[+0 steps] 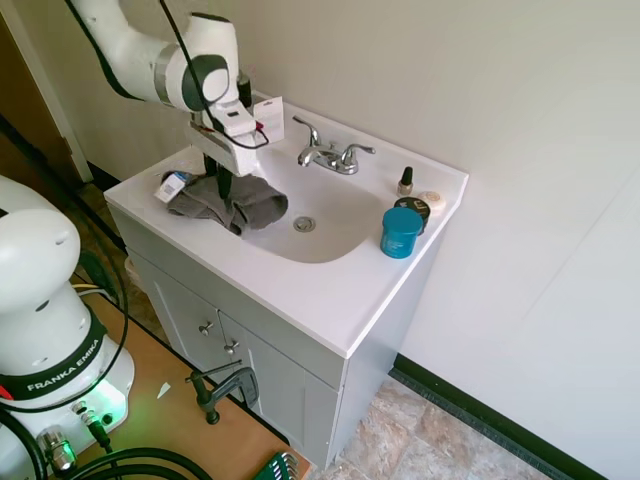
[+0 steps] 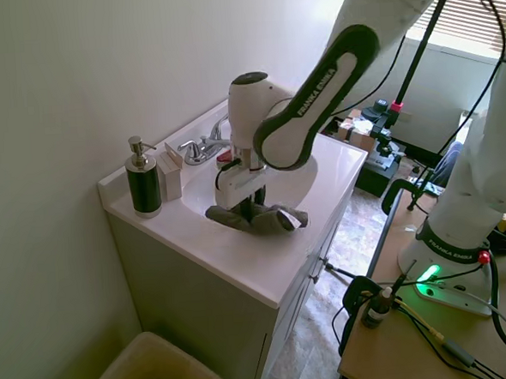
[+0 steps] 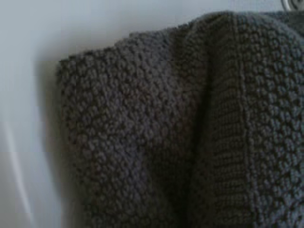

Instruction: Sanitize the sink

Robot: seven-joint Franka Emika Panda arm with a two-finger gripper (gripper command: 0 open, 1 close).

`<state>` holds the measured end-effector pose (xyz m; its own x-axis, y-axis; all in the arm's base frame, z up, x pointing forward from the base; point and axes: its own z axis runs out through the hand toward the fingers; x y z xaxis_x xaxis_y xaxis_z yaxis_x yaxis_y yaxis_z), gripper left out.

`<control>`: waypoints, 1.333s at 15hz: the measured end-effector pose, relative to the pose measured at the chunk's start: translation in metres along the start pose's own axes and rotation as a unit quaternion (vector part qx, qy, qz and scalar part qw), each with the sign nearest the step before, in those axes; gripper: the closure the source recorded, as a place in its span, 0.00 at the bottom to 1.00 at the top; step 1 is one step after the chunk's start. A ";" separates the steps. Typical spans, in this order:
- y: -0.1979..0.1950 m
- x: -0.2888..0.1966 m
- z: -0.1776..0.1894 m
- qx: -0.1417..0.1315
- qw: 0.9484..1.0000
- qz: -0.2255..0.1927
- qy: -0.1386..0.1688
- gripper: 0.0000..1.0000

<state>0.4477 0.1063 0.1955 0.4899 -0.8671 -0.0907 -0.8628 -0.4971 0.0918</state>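
My gripper (image 1: 222, 186) pressing down, fingers grasping gray knitted cloth (image 1: 228, 203) bunched at left rim of white sink (image 1: 330, 240); chrome faucet (image 1: 330, 155) standing behind basin.

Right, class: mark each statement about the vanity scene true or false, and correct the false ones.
1. A grey cloth lies on the sink rim, partly in the basin. True.
2. The end effector is down at the cloth. True.
3. The teal jar stands inside the basin. False: it stands on the vanity top beside the basin.
4. The faucet is running. False: no water shows.
5. A soap dispenser stands at a corner of the vanity top. True.
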 end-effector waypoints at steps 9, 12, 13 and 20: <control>0.010 0.040 0.033 -0.053 0.995 -0.061 0.051 1.00; 0.038 0.076 0.039 -0.065 0.988 -0.096 0.100 1.00; 0.048 0.093 0.039 -0.072 0.985 -0.105 0.116 1.00; 0.081 0.151 0.028 -0.059 0.959 -0.170 0.218 1.00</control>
<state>0.4478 -0.0637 0.1617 0.7683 -0.5724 0.2864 -0.6363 -0.7313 0.2455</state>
